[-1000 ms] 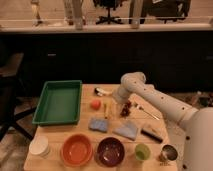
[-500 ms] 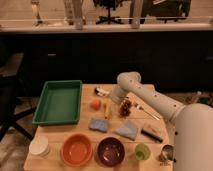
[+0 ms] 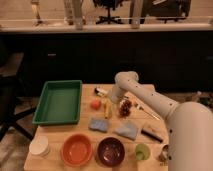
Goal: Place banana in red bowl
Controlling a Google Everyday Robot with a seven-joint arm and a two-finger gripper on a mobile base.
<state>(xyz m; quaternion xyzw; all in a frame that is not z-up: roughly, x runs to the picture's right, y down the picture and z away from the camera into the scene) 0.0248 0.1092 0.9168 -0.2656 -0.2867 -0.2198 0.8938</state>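
The robot's hand [image 3: 112, 99] hung low over the middle of the wooden worktop [image 3: 55, 131], spread wide and holding nothing, with the pale arm [image 3: 150, 97] bent down towards it from the right. The banana [image 3: 107, 109] lay flat on the worktop just below the hand, between a small orange-red fruit [image 3: 95, 104] on its left and a dark red cluster, perhaps grapes [image 3: 125, 106], on its right. Whether the hand was already touching the banana could not be told.

The red bowl [image 3: 76, 150] stood empty at the near edge of the worktop, to the left of a dark maroon bowl [image 3: 110, 151] and well apart from the banana. A blue cloth [image 3: 98, 124] lay between fruit and bowl, with a second cloth [image 3: 126, 129] beside it. A green tray [image 3: 59, 101] filled the left side, a white cup [image 3: 39, 146] stood at the near left corner and a green cup [image 3: 142, 151] sat to the right of the maroon bowl.

By the look of it, the task was at the reach for the pick, with nothing lifted and the placing yet to come. The next move appeared to call for the hand to settle over the banana across its narrow width and close on it without nudging the fruit on either side. It would then have to rise clear of the blue cloth and carry towards the near left, stopping over the red bowl and not its maroon neighbour.
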